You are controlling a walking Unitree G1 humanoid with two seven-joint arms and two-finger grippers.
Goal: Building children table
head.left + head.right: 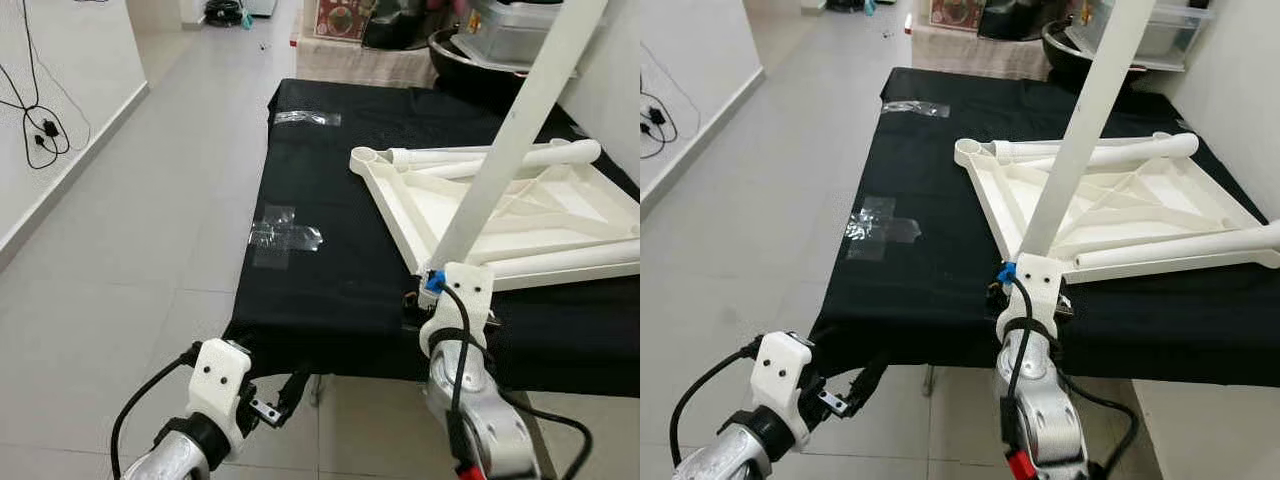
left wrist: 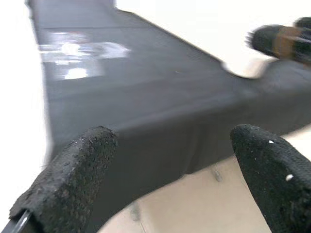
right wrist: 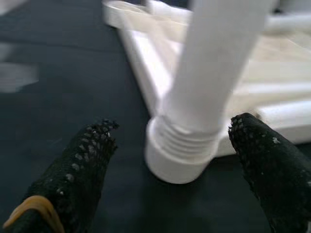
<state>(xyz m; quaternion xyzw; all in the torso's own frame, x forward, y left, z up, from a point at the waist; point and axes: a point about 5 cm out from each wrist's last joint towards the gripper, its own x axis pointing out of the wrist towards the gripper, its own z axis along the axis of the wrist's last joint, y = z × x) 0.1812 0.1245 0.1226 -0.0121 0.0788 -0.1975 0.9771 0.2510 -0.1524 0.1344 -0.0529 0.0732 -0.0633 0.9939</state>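
Note:
An upside-down white table top (image 1: 385,200) lies on the black-covered table (image 1: 330,280). Three white legs rest across it, two at the far edge (image 1: 490,157) and one along the near edge (image 1: 570,258). A fourth white leg (image 1: 510,150) stands tilted, its threaded end (image 3: 180,155) down by the frame's near corner. I cannot tell whether it sits in a socket. My right gripper (image 3: 171,125) is open, with a finger on each side of that leg's base and gaps to both. My left gripper (image 2: 172,135) is open and empty, low at the table's front left corner.
Two patches of clear tape (image 1: 285,235) (image 1: 308,118) stick to the black cloth. Bins and a dark bowl (image 1: 500,40) crowd the far end of the table. Cables (image 1: 40,130) hang on the left wall. Tiled floor (image 1: 150,230) runs along the table's left side.

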